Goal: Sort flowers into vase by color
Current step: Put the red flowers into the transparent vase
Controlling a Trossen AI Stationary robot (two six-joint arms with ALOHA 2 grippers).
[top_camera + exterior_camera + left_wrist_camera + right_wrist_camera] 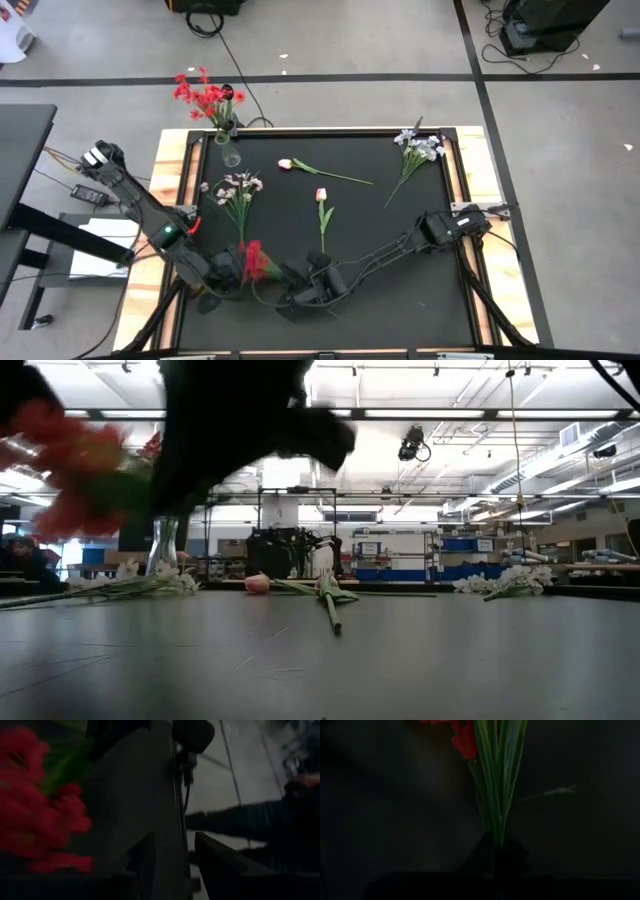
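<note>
A red spray (258, 260) hangs over the mat's near left part, its green stems (495, 805) running into my right gripper (292, 298), which is shut on them. My left gripper (228, 272) stands right beside the red blooms (35, 820). Its fingers are apart, with nothing showing between them. A glass vase (229, 150) with red flowers (205, 95) stands at the far left corner. On the mat lie two white sprays (238, 190) (420, 150) and two pink tulips (300, 165) (322, 205). My right gripper pinches the bundle of green stems (495, 837) toward their lower end. The stems run straight on from the fingers to the red blooms (465, 740). In the low view the blooms (70, 470) hang clear above the table.
The black mat (400, 270) has a wooden frame (170, 170) around it. Cables lie on the floor beyond the far edge. The near right part of the mat holds no flowers.
</note>
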